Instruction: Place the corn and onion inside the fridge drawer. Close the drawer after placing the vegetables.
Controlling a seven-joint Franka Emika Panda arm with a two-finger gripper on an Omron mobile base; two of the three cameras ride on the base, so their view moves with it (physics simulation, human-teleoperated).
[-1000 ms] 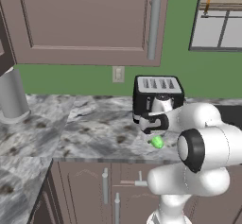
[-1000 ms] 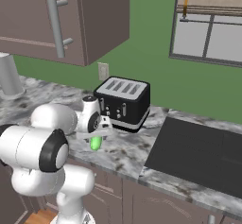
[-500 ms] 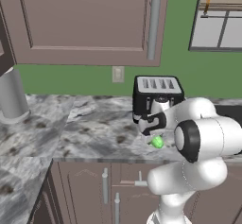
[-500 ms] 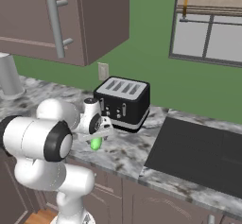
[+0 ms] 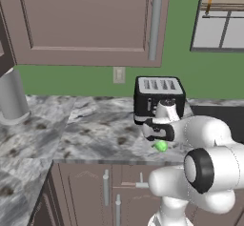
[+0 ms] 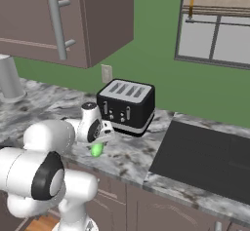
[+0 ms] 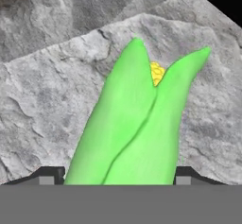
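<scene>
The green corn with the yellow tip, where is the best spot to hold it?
Around the thick lower end of the glossy green corn cob, with one dark finger tip on each side, as the gripper has it now. The top narrows to split husk points, which would probably slip out.

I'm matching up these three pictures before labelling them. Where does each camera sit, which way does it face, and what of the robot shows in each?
Left base view: behind the arm on its left, facing the counter and toaster; the white arm rises lower right.
Right base view: behind on its right, same counter, plus the cooktop; arm lower left.
Hand view: on the hand, looking along the gripper at the corn; both fingertips show.
Both base views share the toaster and the held corn.
</scene>
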